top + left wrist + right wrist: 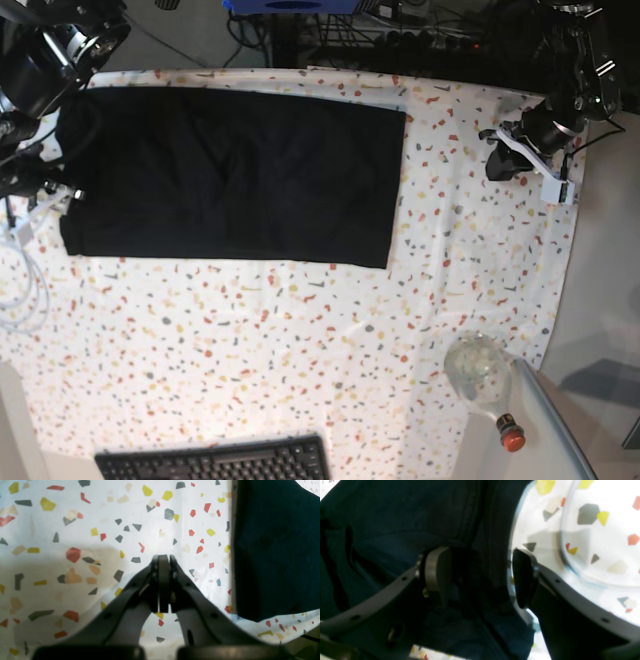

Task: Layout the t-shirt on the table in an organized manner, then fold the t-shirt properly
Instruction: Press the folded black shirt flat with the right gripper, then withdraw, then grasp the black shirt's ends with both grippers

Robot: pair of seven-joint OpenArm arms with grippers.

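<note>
Across the far left part of the worktop (300, 330), a wide flat surface under a white cloth flecked red, yellow and grey, lies one plain black short-sleeved fabric t-shirt (230, 175). It already forms a neat rectangle, so I judge a fold or two done and more to come.

Right gripper (480, 580): jaws spread wide, set over the shirt's edge where dark cloth meets the speckled cloth. One finger (437, 572) is over fabric, the other over the boundary. No cloth is visibly pinched; this looks like a line-up to take that hem for the next fold.

Left gripper (163, 557): jaws pressed together, holding nothing, hovering over bare cloth beside the shirt's other edge. It appears parked clear so as not to disturb the lay.

Count: one t-shirt, two grippers, one black keyboard (215, 462) at the near edge, one clear glass bottle with a red cap (483, 380) lying near the right corner.
</note>
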